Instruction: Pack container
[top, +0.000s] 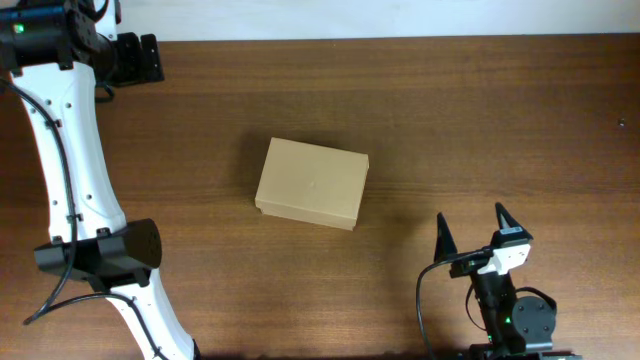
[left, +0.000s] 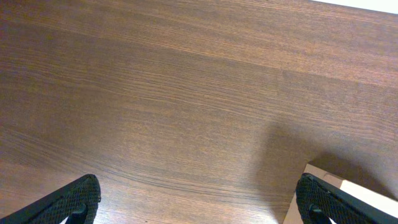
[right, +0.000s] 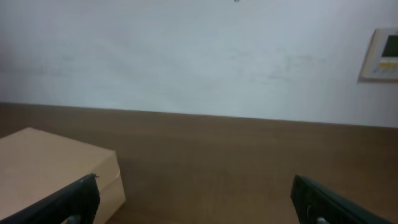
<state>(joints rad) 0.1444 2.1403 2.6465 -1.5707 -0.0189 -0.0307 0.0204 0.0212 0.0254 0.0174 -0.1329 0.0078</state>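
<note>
Overhead, the container (top: 312, 183) is sitting near the middle of the bench (top: 480, 120), its flap lid lying flat and shut and its sides turned slightly askew to the bench's edges. Nothing is touching it.

The left claw (top: 150, 58) is hanging at the far left corner of the bench, well apart from the box, at the end of a white arm (top: 70, 150) reaching along the left side. Its wrist camera is showing the two fingers spread wide, with bare wood grain between them and a corner of the container (left: 326, 176) peeking in at the lower right.

The right claw (top: 470, 215) is waiting near the front edge, to the right of the box and pointing toward the far side, its two black fingers also standing apart and gripping nothing. From its wrist camera, the container (right: 50, 158) is showing at the lower left, with a pale wall (right: 186, 56) rising behind the bench and a small panel (right: 382, 56) hanging on it at the right.
</note>
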